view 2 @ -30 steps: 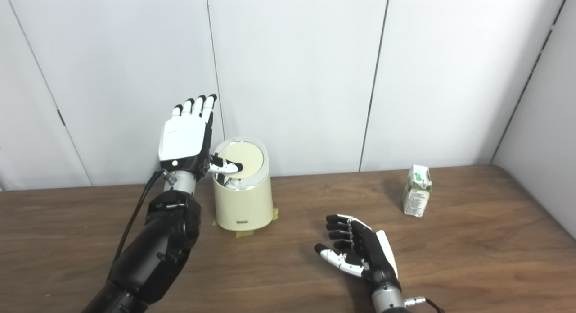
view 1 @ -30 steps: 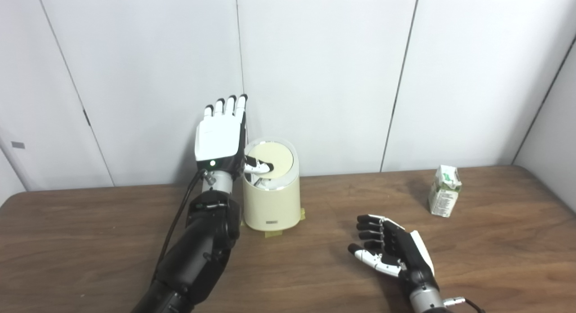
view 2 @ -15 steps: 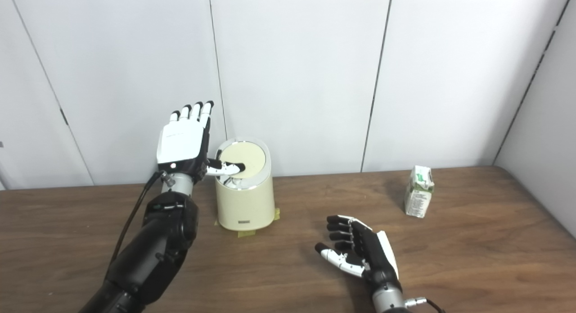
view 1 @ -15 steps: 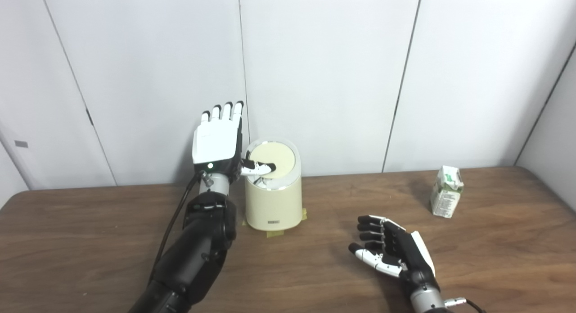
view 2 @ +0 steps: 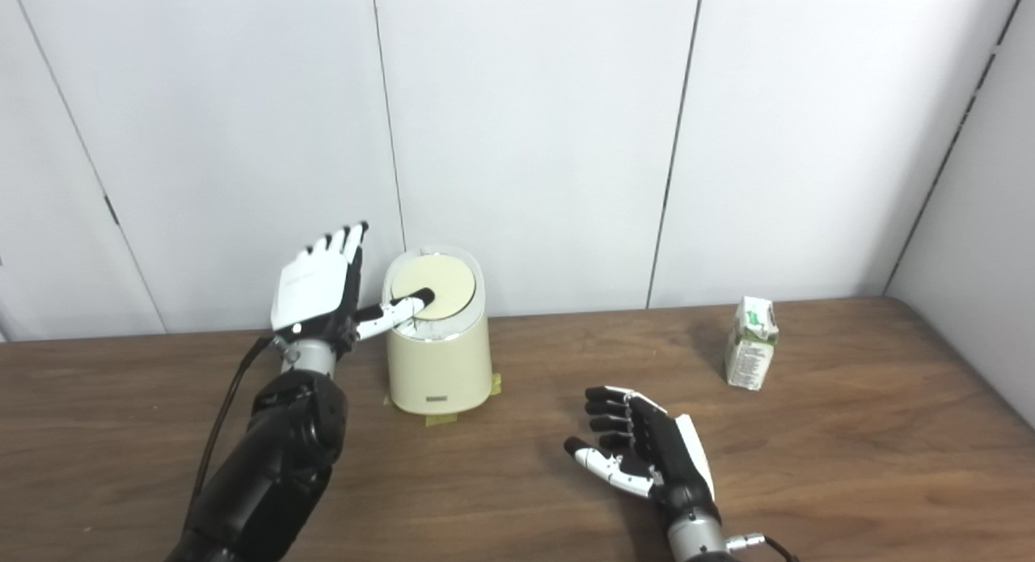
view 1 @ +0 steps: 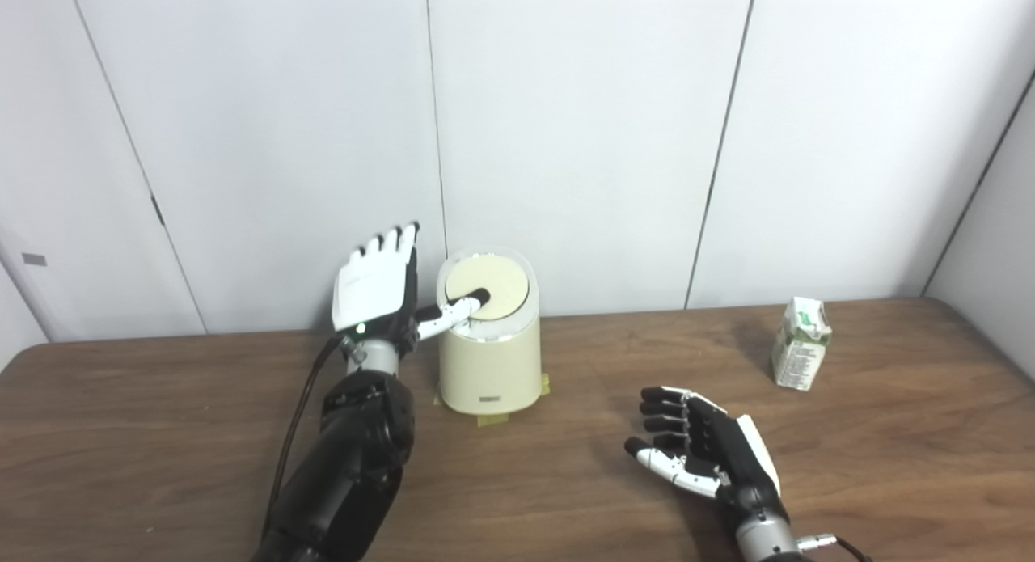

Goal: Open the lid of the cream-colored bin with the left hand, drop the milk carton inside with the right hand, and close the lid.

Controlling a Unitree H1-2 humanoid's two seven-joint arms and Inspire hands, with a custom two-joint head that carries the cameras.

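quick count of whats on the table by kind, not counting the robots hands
bins: 1, the cream-colored bin near the wall
cartons: 1, the milk carton at the far right
tape pieces: 2 patches visible at the bin's base
total: 4

Bin (view 1: 488,366) — cream body, paler cream lid (view 1: 488,278) ringed in white. Milk carton (view 1: 800,344) — white with green print. Left robot hand (view 1: 376,289): white back, black fingertips. Right robot hand (view 1: 699,449): black fingers, white edge. Table (view 1: 162,433) — dark brown wood grain. Wall panels (view 1: 582,125) pale grey-white.
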